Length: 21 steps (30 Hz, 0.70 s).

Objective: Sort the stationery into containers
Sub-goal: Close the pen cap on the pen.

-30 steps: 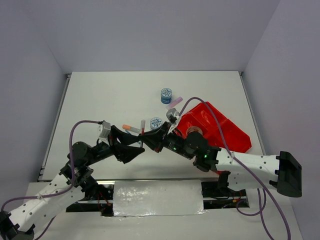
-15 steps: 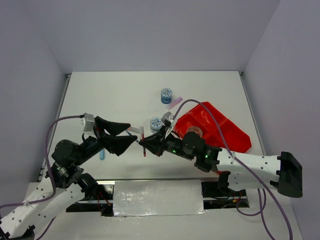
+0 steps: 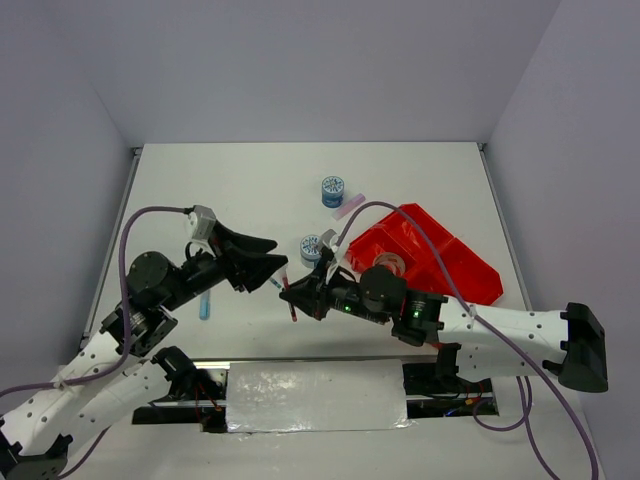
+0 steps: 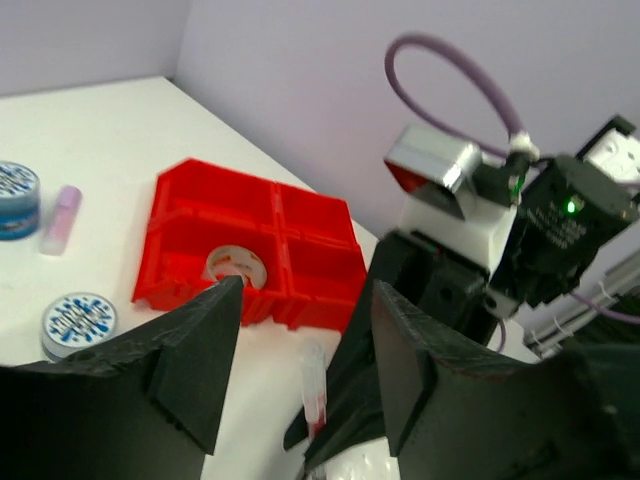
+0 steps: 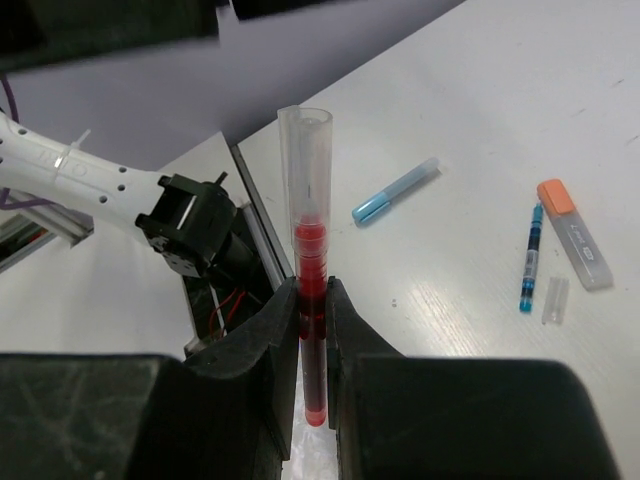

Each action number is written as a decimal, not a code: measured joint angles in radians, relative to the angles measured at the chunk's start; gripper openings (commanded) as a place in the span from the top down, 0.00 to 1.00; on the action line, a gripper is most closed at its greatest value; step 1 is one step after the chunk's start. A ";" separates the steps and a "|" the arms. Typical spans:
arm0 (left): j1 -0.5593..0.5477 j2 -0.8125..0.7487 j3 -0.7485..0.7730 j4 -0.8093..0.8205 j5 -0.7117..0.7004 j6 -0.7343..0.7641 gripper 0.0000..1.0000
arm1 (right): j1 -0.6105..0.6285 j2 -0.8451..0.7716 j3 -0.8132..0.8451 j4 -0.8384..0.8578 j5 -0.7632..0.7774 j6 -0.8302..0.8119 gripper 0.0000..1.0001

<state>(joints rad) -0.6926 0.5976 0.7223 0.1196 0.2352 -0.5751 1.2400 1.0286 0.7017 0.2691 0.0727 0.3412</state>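
where the thin red pen with a clear plastic cap [image 5: 309,300] is: clamped upright between two black fingers, cap end up, and held off the white table [image 3: 220,190] near its front edge.
right gripper [image 5: 311,292]: clenched on the red barrel of the pen, with the clear cap left standing free above the fingers.
left gripper [image 4: 305,330]: jaws are spread wide and nothing is held between them; it is pointed toward the right gripper, just to its left, and is kept apart from the pen.
red plastic divided tray [image 3: 450,265]: set on the right half of the table.
clear tape ring [image 3: 388,263]: laid inside a compartment at the tray's end nearest the grippers.
far round blue-white patterned roll [image 3: 333,190]: stood on the table beyond the tray's left corner.
near round blue-white patterned roll [image 3: 312,246]: stood on the table just left of the tray.
pink stick [image 3: 350,206]: laid on the table between the far roll and the tray.
light blue pen [image 3: 204,305]: laid on the table at the left, beside the left arm.
orange-tipped marker [image 5: 575,235] and thin blue pen [image 5: 530,258]: laid side by side on the table, with a small clear cap [image 5: 553,298] just beside the blue pen.
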 measured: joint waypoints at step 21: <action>0.002 -0.013 -0.063 0.030 0.122 0.004 0.86 | 0.002 0.000 0.067 -0.071 0.013 -0.023 1.00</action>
<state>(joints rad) -0.6907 0.5850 0.6598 0.1493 0.3573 -0.5709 1.2415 1.0286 0.7689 0.1982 0.0860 0.3180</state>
